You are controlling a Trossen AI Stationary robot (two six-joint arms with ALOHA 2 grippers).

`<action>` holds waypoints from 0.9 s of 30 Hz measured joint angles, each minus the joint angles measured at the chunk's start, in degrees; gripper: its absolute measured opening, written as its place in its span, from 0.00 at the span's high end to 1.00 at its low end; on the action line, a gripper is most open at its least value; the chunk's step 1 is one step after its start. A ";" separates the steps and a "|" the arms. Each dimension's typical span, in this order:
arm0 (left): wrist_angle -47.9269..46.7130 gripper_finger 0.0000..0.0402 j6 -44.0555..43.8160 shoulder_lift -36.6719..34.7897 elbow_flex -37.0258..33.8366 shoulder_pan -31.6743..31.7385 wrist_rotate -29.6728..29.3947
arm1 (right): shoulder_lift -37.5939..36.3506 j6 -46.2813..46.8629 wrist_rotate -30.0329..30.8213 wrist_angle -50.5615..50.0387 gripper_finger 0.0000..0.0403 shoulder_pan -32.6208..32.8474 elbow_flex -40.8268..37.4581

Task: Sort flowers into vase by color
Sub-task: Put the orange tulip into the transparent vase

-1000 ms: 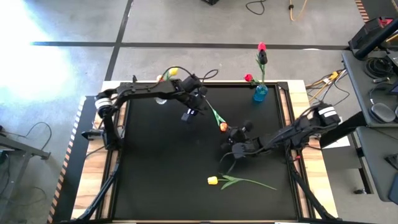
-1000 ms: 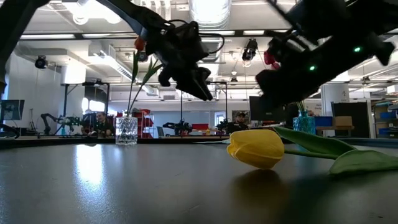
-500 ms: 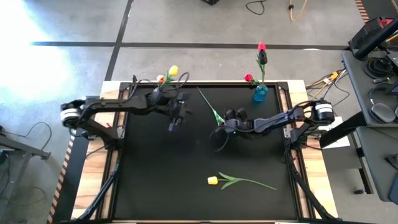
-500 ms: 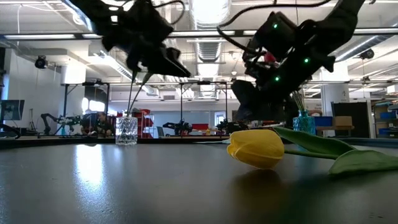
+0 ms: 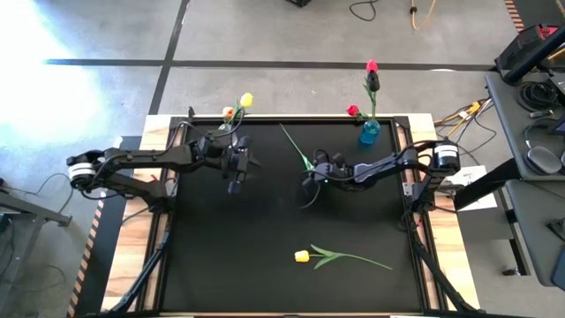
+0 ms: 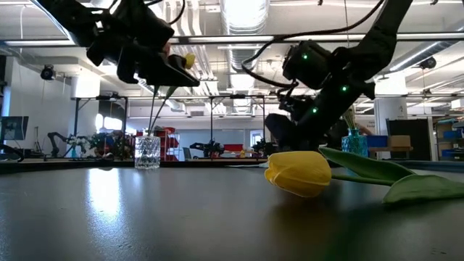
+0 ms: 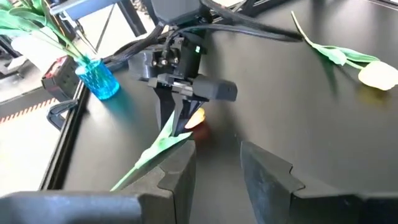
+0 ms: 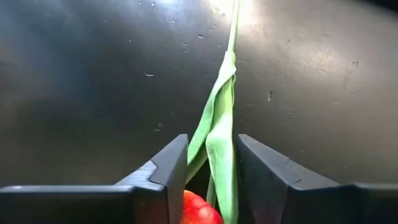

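Note:
A flower with a green stem (image 5: 296, 148) and an orange head (image 8: 198, 211) lies flat on the black table's far middle. My right gripper (image 5: 309, 177) is over its head end. The open fingers stand on either side of the folded leaf (image 8: 221, 124) just behind the head. My left gripper (image 5: 235, 177) hangs open to the flower's left with nothing between its fingers (image 7: 180, 168). A yellow tulip (image 5: 303, 256) lies on its side near the front edge. A clear vase (image 6: 147, 152) at the far left holds yellow and orange flowers. A blue vase (image 5: 369, 132) at the far right holds red and pink ones. My right gripper comes at the flower slanting down from the table's right, its fingers (image 8: 171, 168) across the stem just behind the orange head. The folded leaf nearly fills the gap between them. Whether the fingers touch it I cannot tell. The flower lies on the table.
The table's raised frame (image 5: 402, 124) runs around the black mat. Cables and a desk with gear (image 5: 530, 79) stand beyond the right edge. Open mat lies between the two grippers and the yellow tulip.
My left gripper has drawn back toward the table's left edge, away from the orange-headed flower. My right gripper has swung from the table's middle toward the far edge and now stands over that flower's head end.

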 joint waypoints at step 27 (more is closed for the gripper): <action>-15.64 0.60 -2.86 24.50 22.29 -10.16 -16.16 | -17.71 -10.29 -1.25 -28.07 0.97 11.30 11.94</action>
